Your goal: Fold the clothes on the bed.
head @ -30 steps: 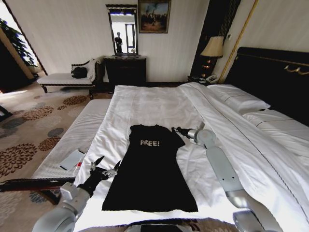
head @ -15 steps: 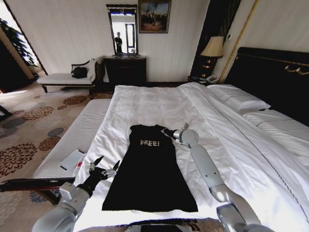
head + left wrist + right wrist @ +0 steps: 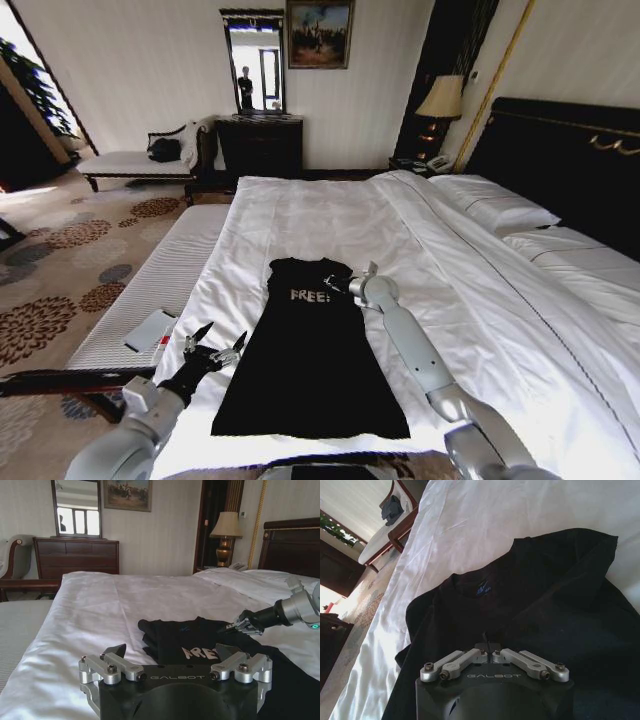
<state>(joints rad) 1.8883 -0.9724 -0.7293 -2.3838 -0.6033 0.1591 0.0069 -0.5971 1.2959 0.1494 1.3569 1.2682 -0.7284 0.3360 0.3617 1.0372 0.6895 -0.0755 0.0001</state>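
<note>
A black T-shirt dress (image 3: 312, 350) with white "FREE!" lettering lies flat, lengthwise, on the white duvet of the bed (image 3: 330, 215), its hem toward the near side and its collar toward the far side. In the head view the right gripper (image 3: 332, 283) reaches over the upper chest, just beside the last letters, which its tip partly covers. The right wrist view looks down on the collar and its small blue label (image 3: 481, 588), with the black fabric bunched under the claw (image 3: 489, 650); its fingers are drawn together, pinching the cloth. From the left wrist view the right claw (image 3: 244, 625) meets the sleeve that is folded over the chest. The left gripper (image 3: 214, 345) hovers spread open beside the dress's left edge, its fingers (image 3: 117, 652) apart.
</note>
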